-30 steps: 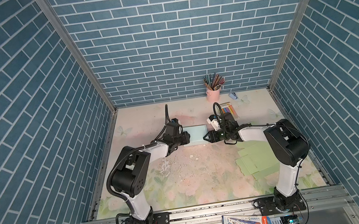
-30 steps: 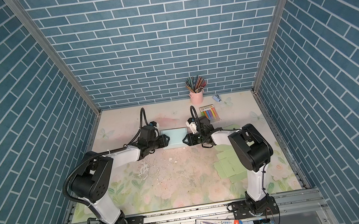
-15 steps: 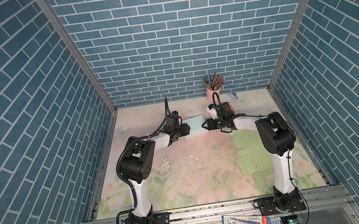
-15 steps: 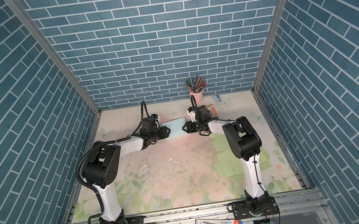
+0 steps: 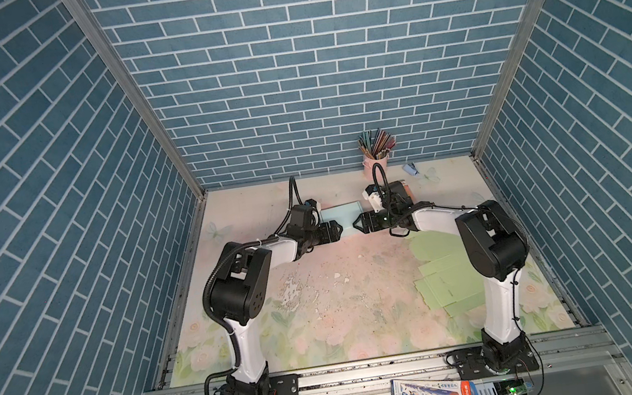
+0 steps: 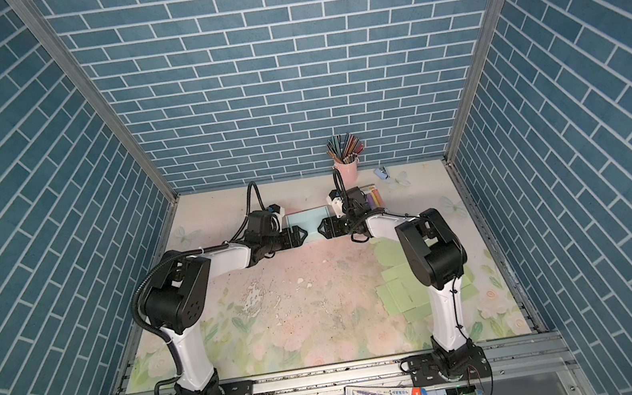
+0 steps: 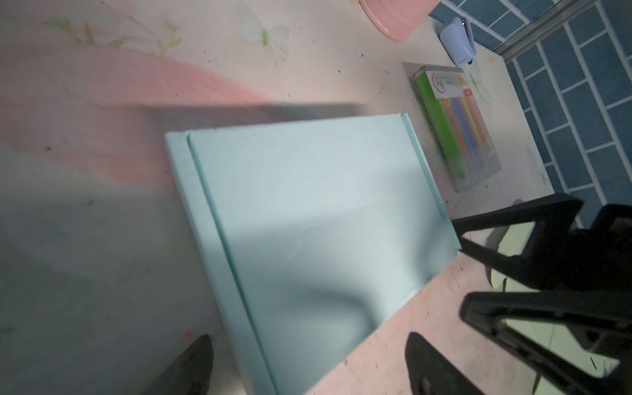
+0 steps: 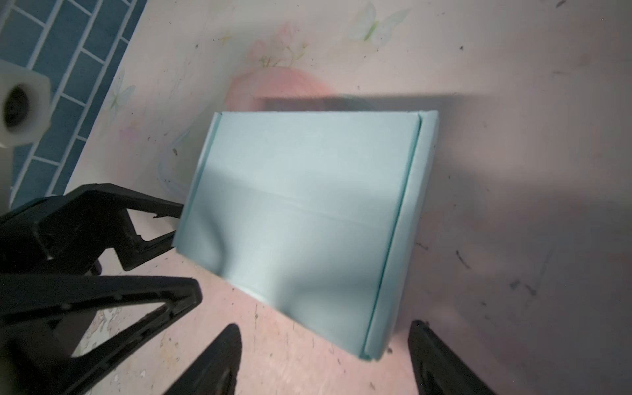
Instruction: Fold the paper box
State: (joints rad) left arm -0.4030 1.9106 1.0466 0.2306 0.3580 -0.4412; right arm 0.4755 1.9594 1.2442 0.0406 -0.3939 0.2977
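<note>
Jaws spread and holding nothing, the black left gripper (image 5: 337,231) and black right gripper (image 5: 356,225) face each other, tips near. Between and just behind them, the pale blue folded paper box (image 5: 344,214) lies flat on the floral-printed tabletop (image 5: 319,290). Flat pale green cardboard sheets (image 5: 443,277) lie beside the right arm.

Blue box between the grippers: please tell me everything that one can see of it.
The box is pale blue, of matte paper or thin card, rectangular and low, and looks folded shut. A narrow folded strip runs along each short side, and a faint crease crosses its top. It lies flat on the table, toward the back, between the left gripper and the right gripper. Both are open, with their tips at its short sides; whether they touch it cannot be told.
</note>
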